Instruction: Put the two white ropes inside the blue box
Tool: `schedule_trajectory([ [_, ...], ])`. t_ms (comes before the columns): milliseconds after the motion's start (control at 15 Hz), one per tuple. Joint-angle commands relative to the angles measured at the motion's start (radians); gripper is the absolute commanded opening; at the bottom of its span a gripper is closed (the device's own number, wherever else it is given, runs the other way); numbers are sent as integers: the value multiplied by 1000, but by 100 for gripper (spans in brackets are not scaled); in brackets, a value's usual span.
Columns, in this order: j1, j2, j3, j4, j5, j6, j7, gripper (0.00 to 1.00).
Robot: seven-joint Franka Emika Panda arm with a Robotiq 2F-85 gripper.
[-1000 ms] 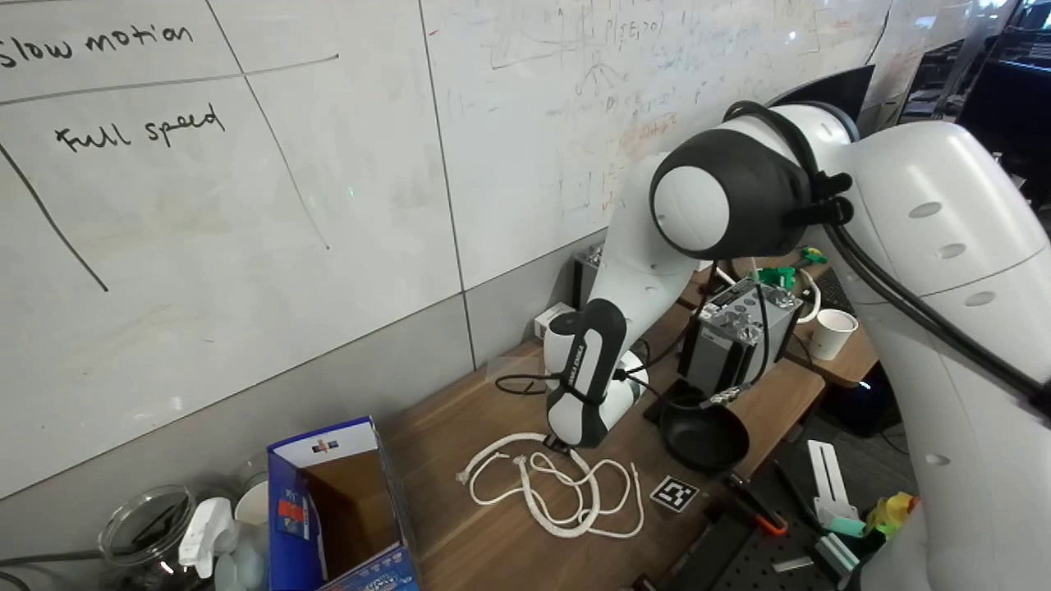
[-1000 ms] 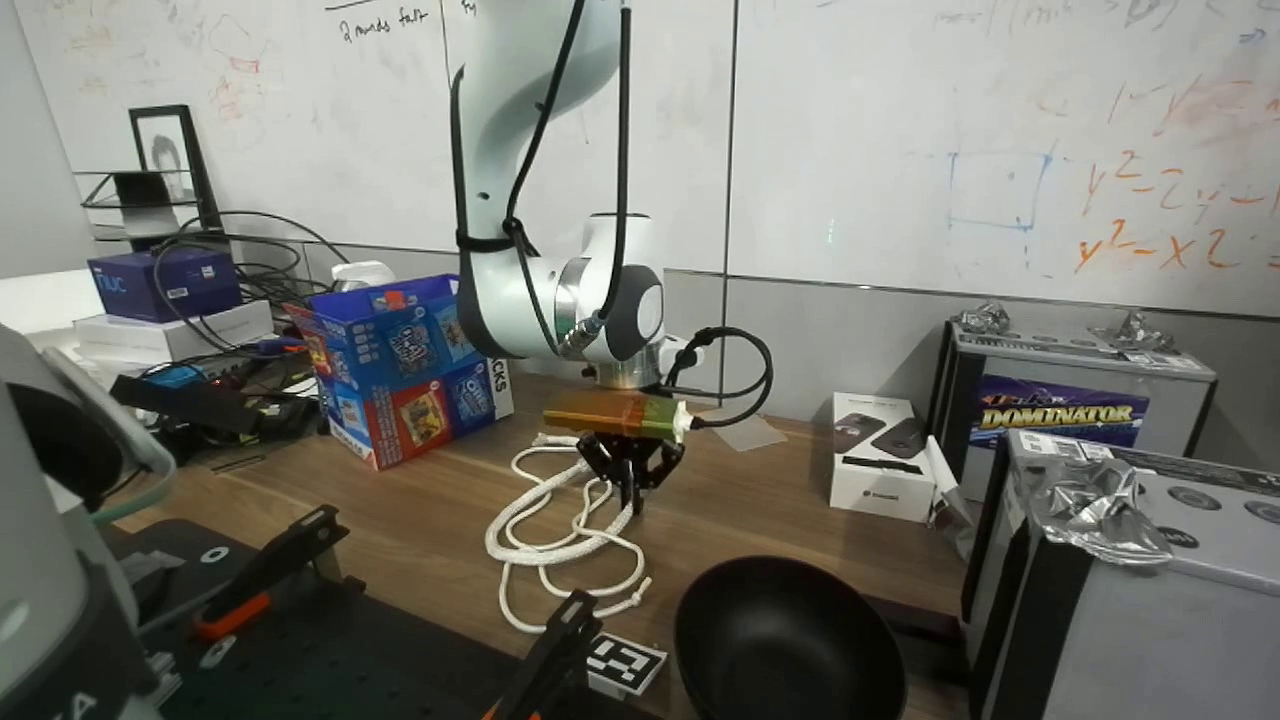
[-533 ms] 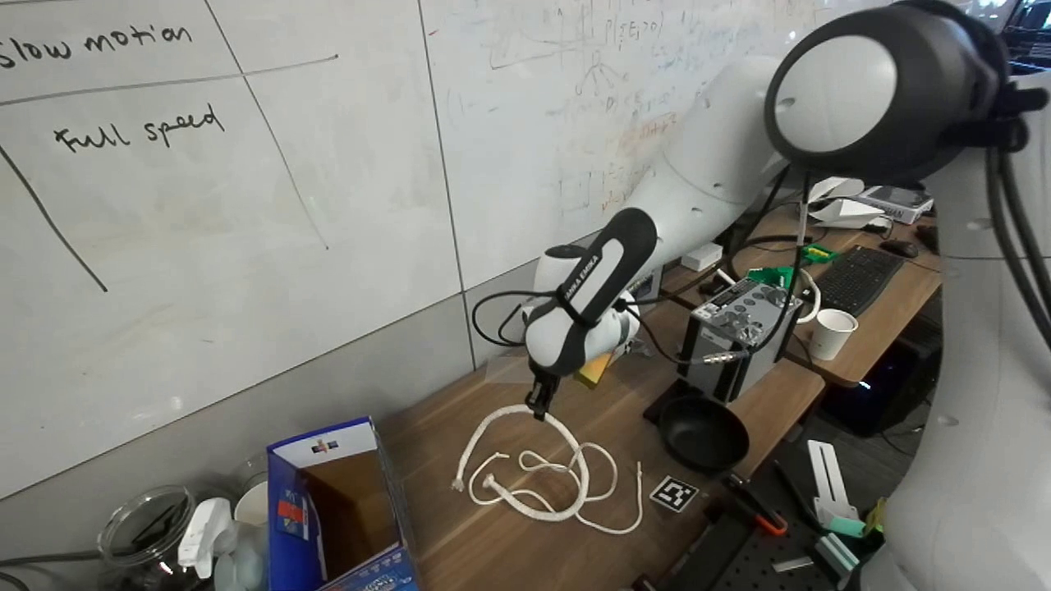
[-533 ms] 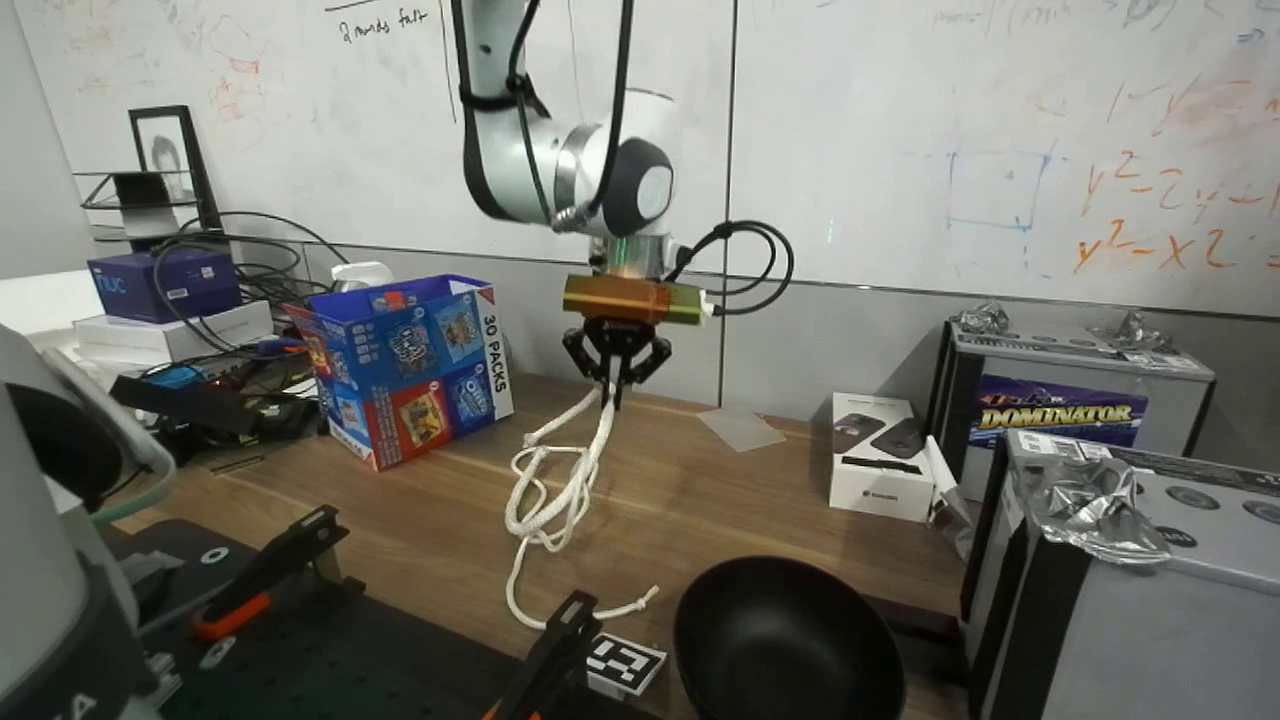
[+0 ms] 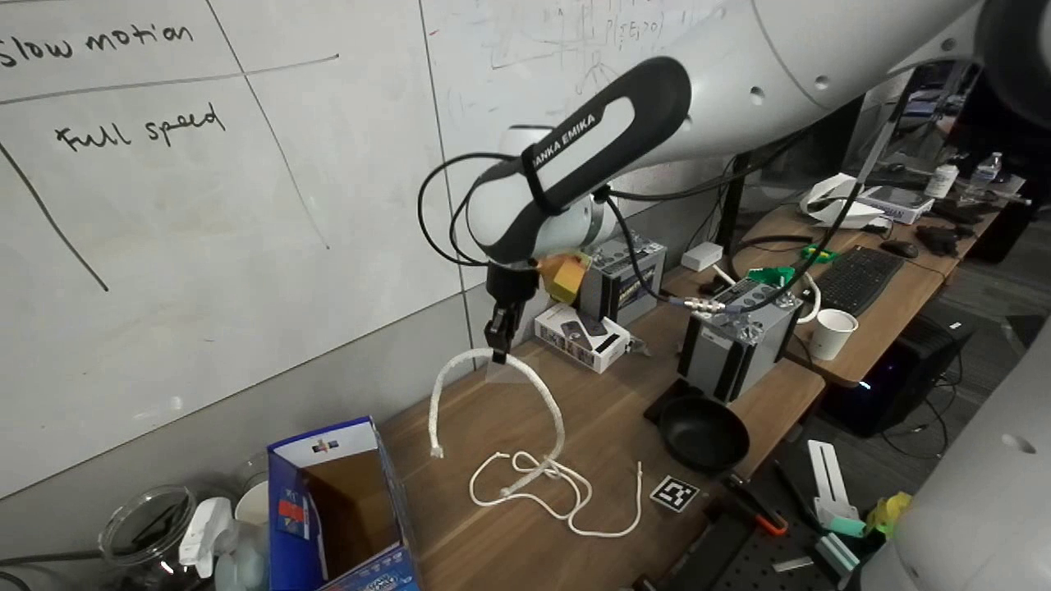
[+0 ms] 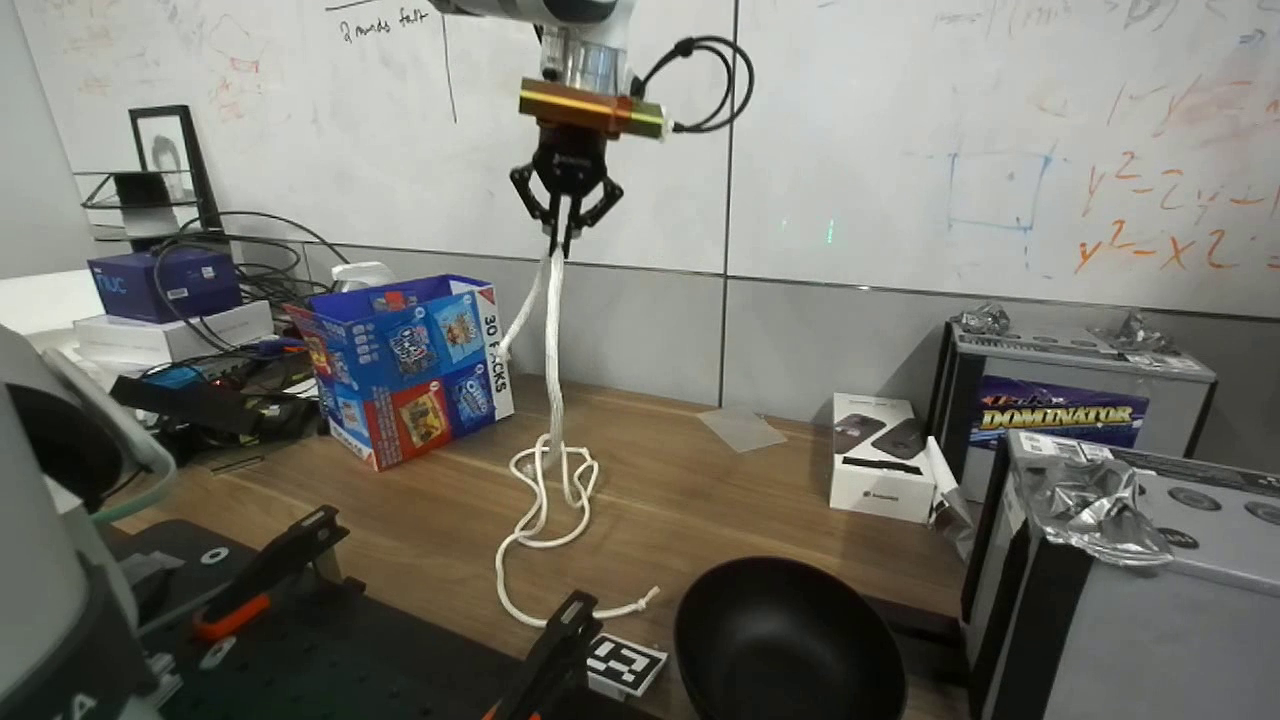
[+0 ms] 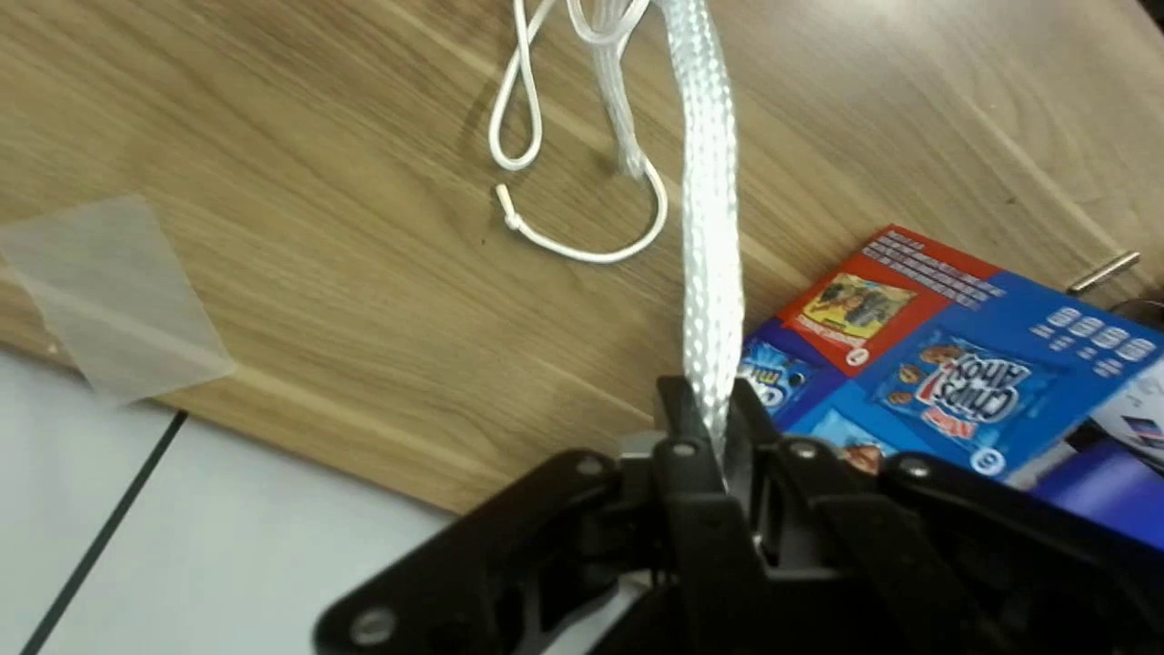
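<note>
Thick white rope (image 7: 712, 209) risen; clamped in pincer (image 6: 560, 246), ends below.

Beside me now rises a broad, marker-scrawled white whiteboard (image 6: 860, 150), flat grey wall panels (image 6: 790, 345) beneath it; below me, brown wood-grained tabletop (image 6: 700, 520); farther off, dark grey floor (image 5: 981, 341)!

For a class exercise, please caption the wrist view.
Robotiq gripper pinching a braided white rope; a thinner white cord and a blue snack carton on the wooden tabletop.
</note>
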Motion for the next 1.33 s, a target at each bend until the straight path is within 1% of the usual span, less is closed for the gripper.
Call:
schedule_trajectory([
  [0, 161, -139, -111, 78, -38, -153, 89, 5],
  [200, 266, -193, -140, 182, -125, -254, 203, 5],
  [400, 344, -200, -130, 299, -224, -330, 321, 5],
  [533, 384, -177, -122, 372, -270, -363, 370, 5],
  [800, 441, -107, -110, 486, -341, -395, 438, 5],
  [1267, 516, 69, -108, 702, -428, -460, 530, 5],
])
